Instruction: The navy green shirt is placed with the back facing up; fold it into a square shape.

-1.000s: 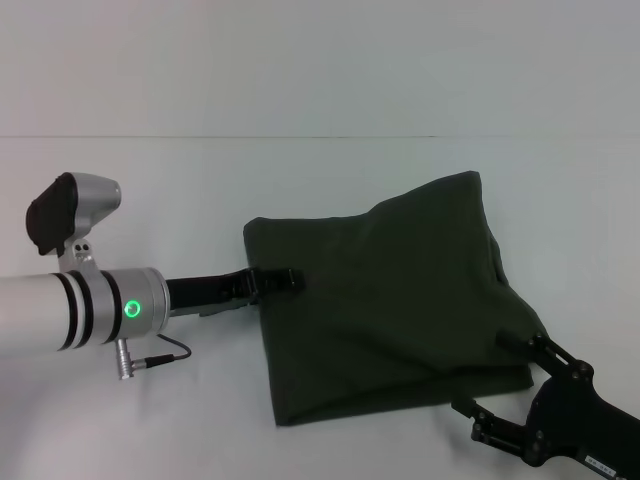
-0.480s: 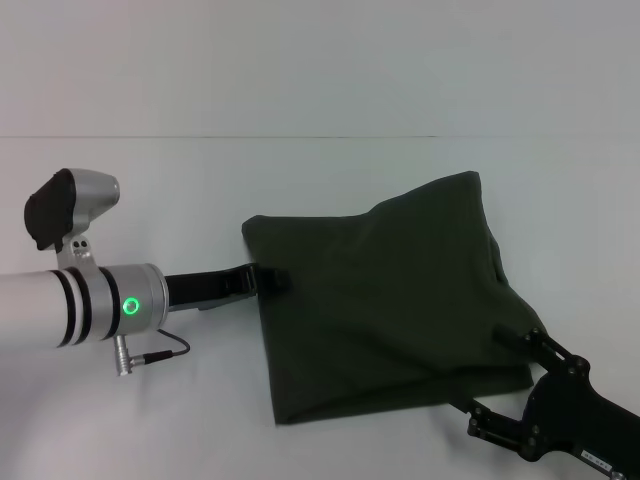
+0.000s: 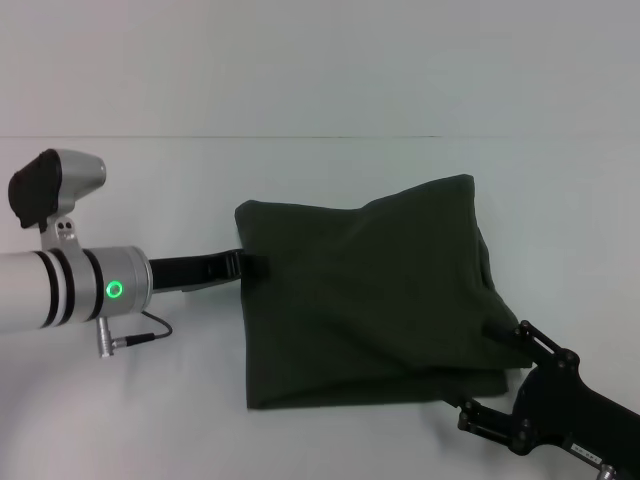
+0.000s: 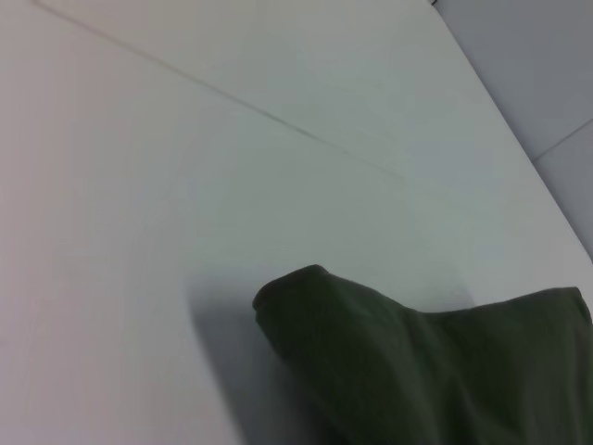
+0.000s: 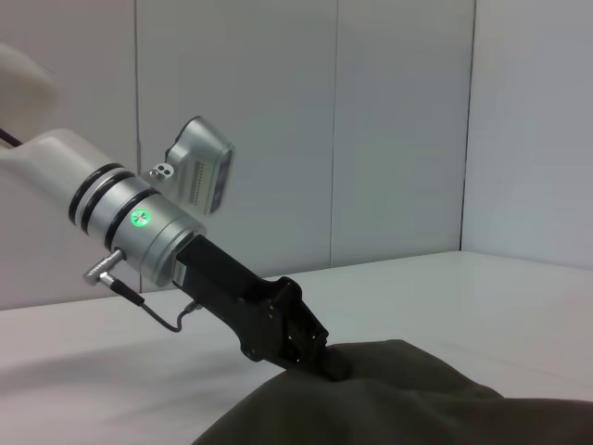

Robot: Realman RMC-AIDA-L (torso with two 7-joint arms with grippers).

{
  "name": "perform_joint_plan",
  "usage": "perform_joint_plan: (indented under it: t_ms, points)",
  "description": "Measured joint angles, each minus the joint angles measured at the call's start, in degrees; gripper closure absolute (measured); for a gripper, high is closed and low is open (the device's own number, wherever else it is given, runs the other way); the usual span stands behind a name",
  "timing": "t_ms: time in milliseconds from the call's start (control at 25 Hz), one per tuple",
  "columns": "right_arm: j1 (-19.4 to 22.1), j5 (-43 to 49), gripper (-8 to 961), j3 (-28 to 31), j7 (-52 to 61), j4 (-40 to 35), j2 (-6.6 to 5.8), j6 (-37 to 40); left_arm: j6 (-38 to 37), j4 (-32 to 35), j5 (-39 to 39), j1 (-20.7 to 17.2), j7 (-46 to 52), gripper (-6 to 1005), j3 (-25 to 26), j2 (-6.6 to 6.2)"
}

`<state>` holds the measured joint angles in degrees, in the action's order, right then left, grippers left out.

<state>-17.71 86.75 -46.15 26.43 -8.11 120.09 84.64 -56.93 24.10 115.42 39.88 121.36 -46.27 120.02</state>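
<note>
So right now the navy green shirt [image 3: 375, 295] is sitting mid-table, a bit toward my right side, already bunched into a rough folded slab with a peak sticking up at its far right corner. My left gripper [image 3: 252, 265] comes in flat from the left and meets the shirt's left edge nearer its far end; in the right wrist view its fingers [image 5: 326, 362] look pinched together with the tips buried in the cloth, so I read it as clamped on that edge, though the exact bite is hidden. My right gripper [image 3: 500, 385] is down at the near right corner, fingers spread wide, one prong over the top layer and one over the near hem, not squeezing anything that I can make out. What matters for the next move: the cloth lies between the two grippers, its longer run going left-to-right, the left one has the left edge, the right one is nearer the loose near-right corner. I'd guess that corner gets grabbed next.
</note>
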Motion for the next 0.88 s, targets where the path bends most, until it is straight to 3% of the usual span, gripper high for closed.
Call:
perform_joint_plan:
  t_ms: [360,720,760,880]
  points:
    - [-0.56,0.06,6,-0.47,0.08,0.19,0.24,0.27,6.92,0.51,0.07,1.21,-0.76,931,0.03,-0.61]
    - [-0.72,0.20,7,-0.48,0.11,0.29,0.23,0.41,8.49,2.03,-0.58,0.34,-1.64,918,0.48,0.36]
    - [-0.77,0.21,7,-0.47,0.11,0.29,0.23,0.41,8.13,3.87,-1.41,-1.05,-1.57,916,0.48,1.18]
    - [-0.89,0.19,7,-0.45,0.11,0.29,0.22,0.42,4.29,6.83,-3.12,-3.20,-2.93,908,0.53,1.52]
